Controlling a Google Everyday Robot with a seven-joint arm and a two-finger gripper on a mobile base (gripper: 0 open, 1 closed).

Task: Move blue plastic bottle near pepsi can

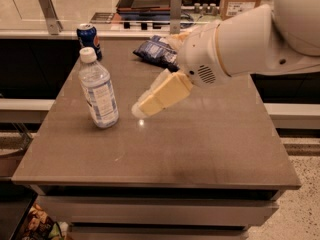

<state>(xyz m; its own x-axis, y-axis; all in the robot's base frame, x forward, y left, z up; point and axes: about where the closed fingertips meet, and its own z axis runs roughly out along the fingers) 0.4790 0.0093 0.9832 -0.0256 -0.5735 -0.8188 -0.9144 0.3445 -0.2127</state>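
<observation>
The blue plastic bottle (pixel 98 91) stands upright on the left part of the grey table (pixel 200 149), with a white cap and a pale label. The pepsi can (pixel 89 40) stands upright behind it at the table's far left corner, a short way from the bottle. My gripper (pixel 142 109) reaches in from the right over the middle of the table, its cream fingers pointing left towards the bottle, a short gap away from it. It holds nothing that I can see.
A dark blue crinkled snack bag (pixel 156 50) lies at the back middle of the table, partly behind my arm (pixel 240 41). A counter with trays, boxes and metal posts runs behind the table. The floor drops away at the right and front edges.
</observation>
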